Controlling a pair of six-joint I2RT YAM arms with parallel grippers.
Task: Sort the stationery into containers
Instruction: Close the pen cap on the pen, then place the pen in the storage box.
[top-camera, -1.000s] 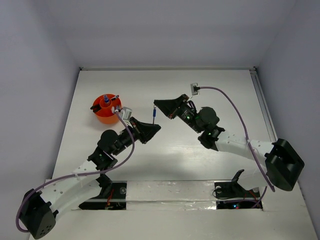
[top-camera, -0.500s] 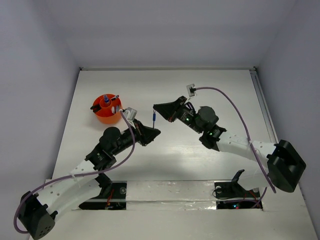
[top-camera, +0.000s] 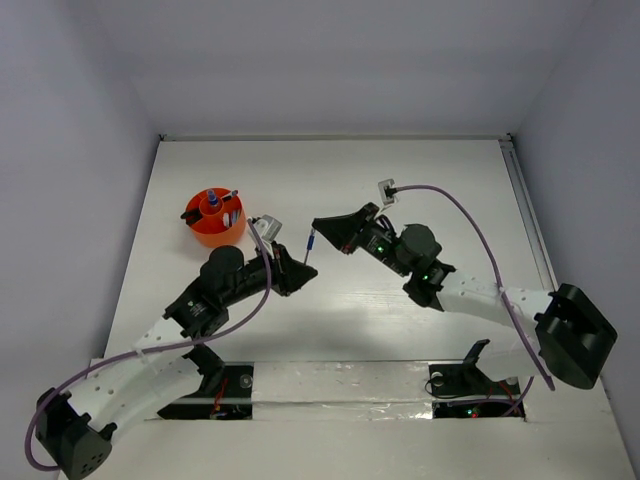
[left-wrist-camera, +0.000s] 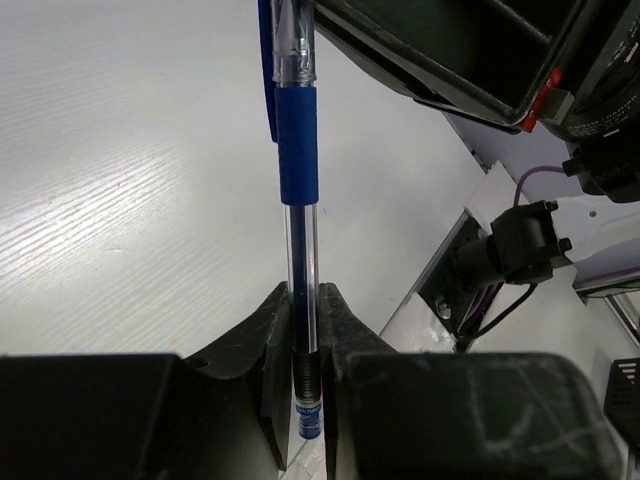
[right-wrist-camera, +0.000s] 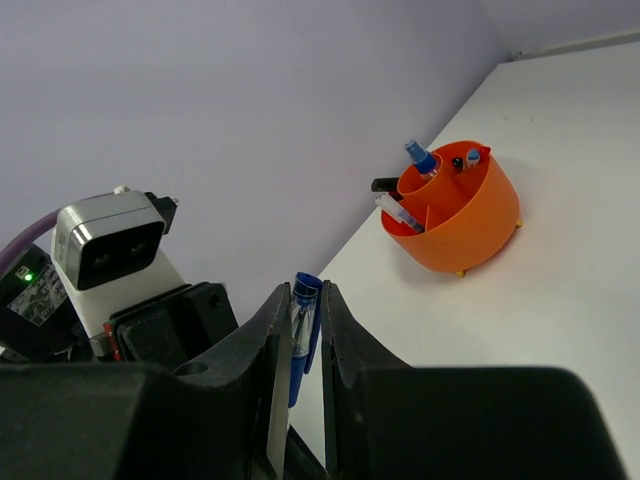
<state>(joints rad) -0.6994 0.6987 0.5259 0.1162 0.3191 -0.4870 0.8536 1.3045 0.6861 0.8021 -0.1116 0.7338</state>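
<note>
1. The blue pen (left-wrist-camera: 297, 140) is pinched at both ends. It isn't in the cup; it sits between the two hands near the middle of the worktop (top-camera: 400, 180).
2. Left hand (left-wrist-camera: 305, 300): closed right down on the clear barrel end of the pen. In the left wrist view both fingers press against it, and the blue rubber grip section sticks out past the fingertips.
3. Right hand (right-wrist-camera: 303, 300): jaws nearly together, clamped on the capped end. In its own camera the blue cap and clip poke up between the two fingers.
4. From the top camera the two hands point at each other, left one lower, right one higher, with the pen bridging the short gap between them.
5. The orange cup (top-camera: 212, 237) stands on the worktop well off to the left of the pen, beyond the left arm, and neither hand touches it.
6. The cup has inner dividers. A blue-capped bottle (right-wrist-camera: 420, 158) stands in the middle section, and a few thin pens lean in the outer ones. They're too small for me to tell exactly which ones.
</note>
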